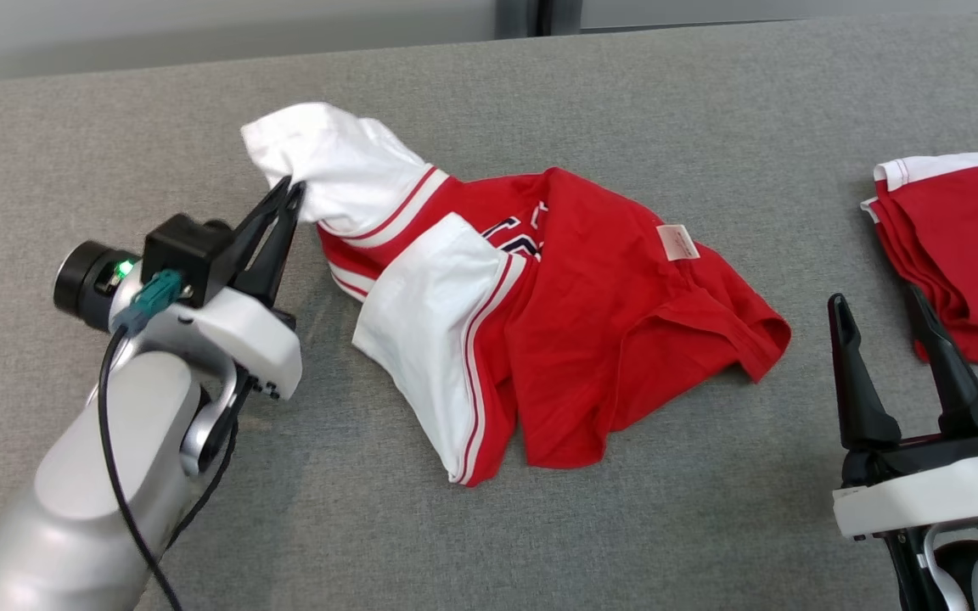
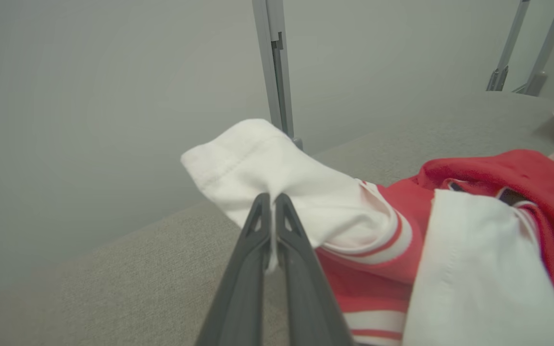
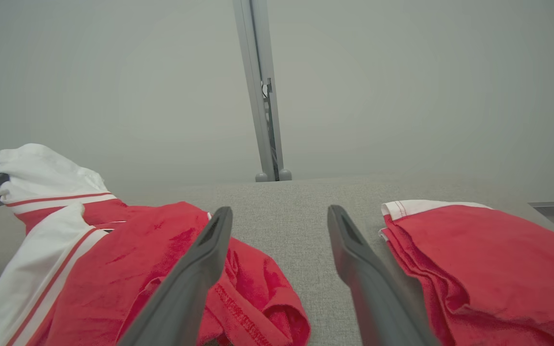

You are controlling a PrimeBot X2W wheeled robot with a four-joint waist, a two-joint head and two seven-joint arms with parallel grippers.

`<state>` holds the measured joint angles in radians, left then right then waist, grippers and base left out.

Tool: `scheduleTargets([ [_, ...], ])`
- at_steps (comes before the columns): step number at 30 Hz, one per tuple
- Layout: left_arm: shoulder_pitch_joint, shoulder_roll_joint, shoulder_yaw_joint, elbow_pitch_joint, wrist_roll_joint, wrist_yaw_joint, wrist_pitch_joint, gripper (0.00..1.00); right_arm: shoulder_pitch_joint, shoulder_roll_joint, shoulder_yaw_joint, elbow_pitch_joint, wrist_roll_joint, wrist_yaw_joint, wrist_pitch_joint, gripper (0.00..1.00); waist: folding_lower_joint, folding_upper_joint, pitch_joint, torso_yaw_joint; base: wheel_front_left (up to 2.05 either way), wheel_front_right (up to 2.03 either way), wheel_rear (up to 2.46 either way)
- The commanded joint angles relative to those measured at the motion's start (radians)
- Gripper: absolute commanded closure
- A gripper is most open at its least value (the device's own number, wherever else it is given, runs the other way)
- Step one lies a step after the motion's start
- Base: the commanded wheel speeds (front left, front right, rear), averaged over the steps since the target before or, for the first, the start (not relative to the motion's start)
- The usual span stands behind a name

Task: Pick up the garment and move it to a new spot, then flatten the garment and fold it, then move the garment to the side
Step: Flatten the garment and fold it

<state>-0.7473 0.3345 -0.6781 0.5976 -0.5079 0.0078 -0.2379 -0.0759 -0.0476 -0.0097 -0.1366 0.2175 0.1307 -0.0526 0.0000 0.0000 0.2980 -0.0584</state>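
Observation:
The garment [image 1: 591, 322] is a crumpled red shirt with white, red-striped sleeves, lying in the middle of the grey table. My left gripper [image 1: 294, 188] is shut on the edge of its upper white sleeve [image 1: 336, 161], which is lifted a little off the surface. The left wrist view shows the same pinch, the dark fingers [image 2: 253, 240] closed on a fold of the white sleeve [image 2: 277, 163]. My right gripper [image 1: 875, 301] stands open at the lower right, nothing between its fingers, between the garment's red hem [image 3: 258, 298] and another pile.
A folded red and white garment [image 1: 964, 246] lies at the table's right edge, close to my right gripper [image 3: 279, 216]. The grey fabric table [image 1: 625, 110] has free room at the back and along the front. A metal post [image 3: 260, 96] stands behind the table.

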Motion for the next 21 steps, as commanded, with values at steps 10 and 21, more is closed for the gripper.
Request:
scheduleTargets([
  [10, 0.485, 0.132, 0.113, -0.487, -0.148, 0.246, 0.047, 1.0, 0.016, -0.006, -0.049, -0.038, -0.016, 0.0, 0.04, 0.0, 0.0, 0.0, -0.002, 0.061, 0.0, 0.0, 0.0],
  [21, 0.551, 0.072, 0.153, -0.522, -0.203, 0.239, -0.002, 0.0, 0.002, -0.005, -0.034, -0.044, -0.026, 0.0, 0.057, 0.0, 0.0, 0.0, -0.024, 0.072, 0.0, 0.0, 0.0],
])
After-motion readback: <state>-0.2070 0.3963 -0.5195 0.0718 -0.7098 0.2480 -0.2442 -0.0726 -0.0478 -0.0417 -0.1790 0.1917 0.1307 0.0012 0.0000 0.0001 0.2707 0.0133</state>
